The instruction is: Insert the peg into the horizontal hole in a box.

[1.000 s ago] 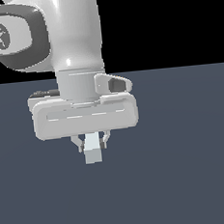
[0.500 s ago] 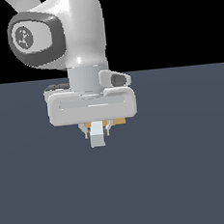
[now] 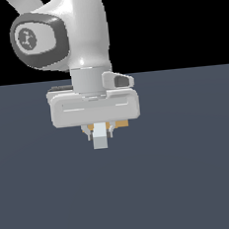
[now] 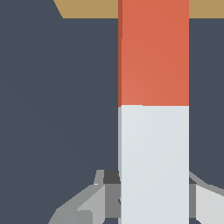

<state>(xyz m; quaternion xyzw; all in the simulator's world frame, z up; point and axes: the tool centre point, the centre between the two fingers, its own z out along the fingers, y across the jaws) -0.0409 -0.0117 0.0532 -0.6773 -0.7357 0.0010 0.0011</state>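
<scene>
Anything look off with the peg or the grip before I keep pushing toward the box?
Nothing stands out. In the wrist view the peg runs straight between the end effector fingers, held by its pale end, with the red-orange end pointing at the tan box. The hole is not visible in either view, so alignment with it cannot be confirmed.

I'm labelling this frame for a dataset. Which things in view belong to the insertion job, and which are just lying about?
Belonging to the job:
- peg, held in the tool by its whitish end
- box, only a tan strip of it visible beyond the peg's red end; its hole is not visible

Just lying about:
- nothing; only the bare floor
</scene>
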